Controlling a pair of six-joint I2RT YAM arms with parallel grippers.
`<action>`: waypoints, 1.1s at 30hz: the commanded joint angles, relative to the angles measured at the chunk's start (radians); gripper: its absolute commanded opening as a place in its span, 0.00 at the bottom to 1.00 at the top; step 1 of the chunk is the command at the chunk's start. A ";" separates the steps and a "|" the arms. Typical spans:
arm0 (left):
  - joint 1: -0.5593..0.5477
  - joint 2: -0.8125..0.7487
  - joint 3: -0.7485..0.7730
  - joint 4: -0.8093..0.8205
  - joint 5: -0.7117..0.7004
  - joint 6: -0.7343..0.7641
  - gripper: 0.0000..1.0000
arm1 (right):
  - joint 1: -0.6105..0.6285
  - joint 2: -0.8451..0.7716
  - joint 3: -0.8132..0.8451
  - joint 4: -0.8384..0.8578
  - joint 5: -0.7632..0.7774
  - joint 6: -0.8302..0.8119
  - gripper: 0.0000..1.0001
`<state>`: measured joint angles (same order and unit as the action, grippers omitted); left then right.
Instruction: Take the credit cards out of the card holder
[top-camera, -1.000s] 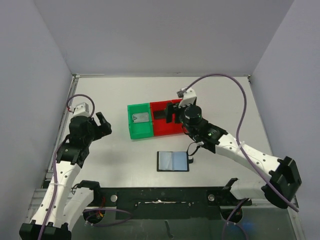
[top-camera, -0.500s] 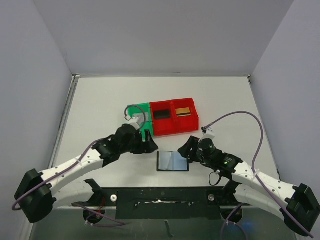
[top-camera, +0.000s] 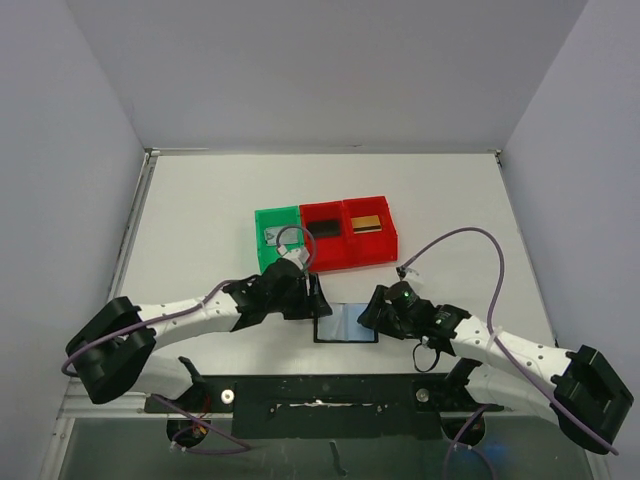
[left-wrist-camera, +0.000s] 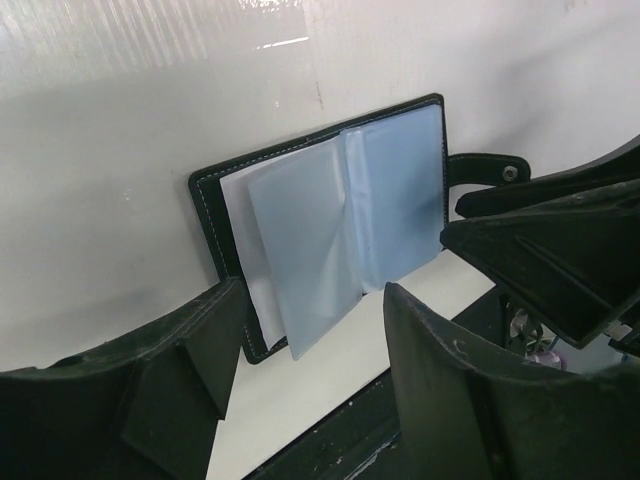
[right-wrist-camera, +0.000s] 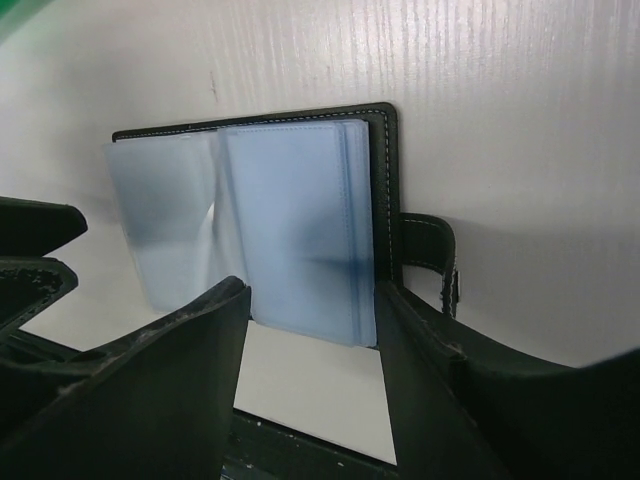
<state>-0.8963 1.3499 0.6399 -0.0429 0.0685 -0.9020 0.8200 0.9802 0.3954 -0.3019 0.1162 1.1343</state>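
The card holder (top-camera: 346, 322) lies open near the table's front edge, its grey-blue sleeves up and its strap tab (left-wrist-camera: 485, 170) to the right. My left gripper (top-camera: 312, 300) is at its left edge, open, and a sleeve corner (left-wrist-camera: 300, 340) pokes between the fingers (left-wrist-camera: 205, 355). My right gripper (top-camera: 373, 308) is at its right edge, open, straddling the right-hand sleeves (right-wrist-camera: 295, 230), with one finger (right-wrist-camera: 450, 365) beside the strap (right-wrist-camera: 432, 262). The credit cards lie in the bins: gold (top-camera: 367, 223), black (top-camera: 322, 229), silvery-grey (top-camera: 272, 236).
A green bin (top-camera: 262, 262) and two red bins (top-camera: 345, 262) stand in a row behind the holder. The black mounting rail (top-camera: 320, 390) runs just in front of it. The other gripper shows in each wrist view (left-wrist-camera: 560, 240) (right-wrist-camera: 30, 265).
Both arms have swung down from the bins and the left side to the open holder. Both pairs of jaws have narrowed. The holder has not moved.
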 joint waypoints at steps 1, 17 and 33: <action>-0.007 0.038 -0.013 0.110 0.054 -0.020 0.55 | 0.006 0.012 0.037 -0.010 0.017 0.017 0.53; -0.024 0.141 -0.010 0.164 0.094 -0.021 0.20 | 0.005 0.109 0.037 0.069 -0.015 -0.008 0.46; -0.026 0.124 0.013 0.082 0.058 0.002 0.03 | -0.007 0.091 0.082 0.044 -0.052 -0.074 0.49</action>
<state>-0.9161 1.4891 0.6113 0.0376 0.1379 -0.9176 0.8181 1.0222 0.4889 -0.3195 0.0990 1.0649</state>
